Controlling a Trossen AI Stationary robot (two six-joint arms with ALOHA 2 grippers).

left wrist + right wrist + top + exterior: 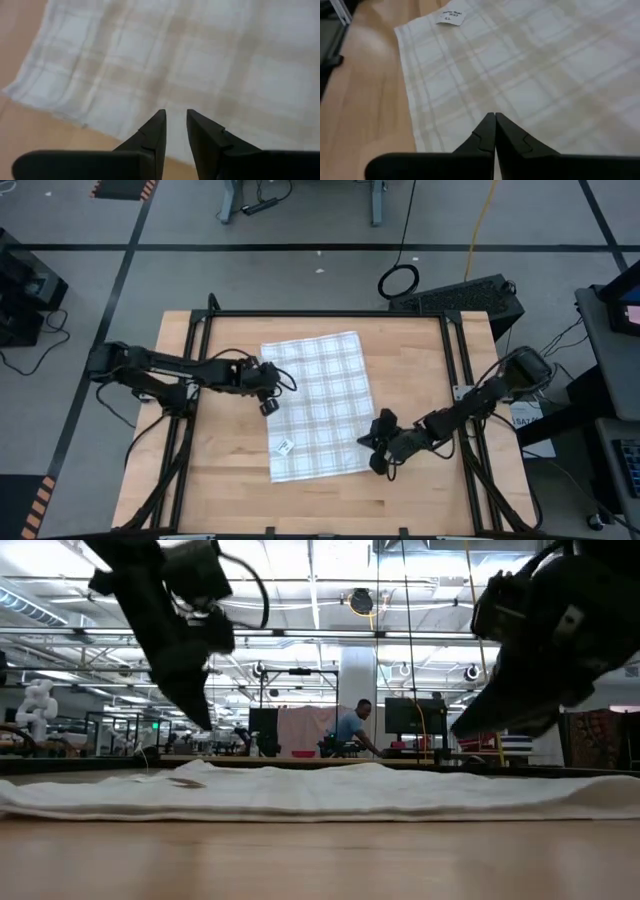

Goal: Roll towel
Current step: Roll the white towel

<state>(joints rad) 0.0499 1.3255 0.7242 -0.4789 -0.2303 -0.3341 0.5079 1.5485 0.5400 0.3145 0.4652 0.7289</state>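
The towel (318,405), white with a faint grey check, lies spread flat on the wooden table; its small white tag (284,447) sits near its near left corner (451,17). My left gripper (268,408) hovers over the towel's left edge, pointing steeply down, its fingertips (175,117) a narrow gap apart with nothing between them. My right gripper (368,445) is over the towel's near right part, slanting down toward the table's left, its fingers shut (495,117). In the low view both grippers (200,720) (458,732) stand clear above the cloth (320,790).
Black frame rails (200,330) run along the table's left, far and right sides. Bare wood (320,505) lies between the towel and the table's near edge. Far off in the room behind the table, a person (350,725) sits at a desk.
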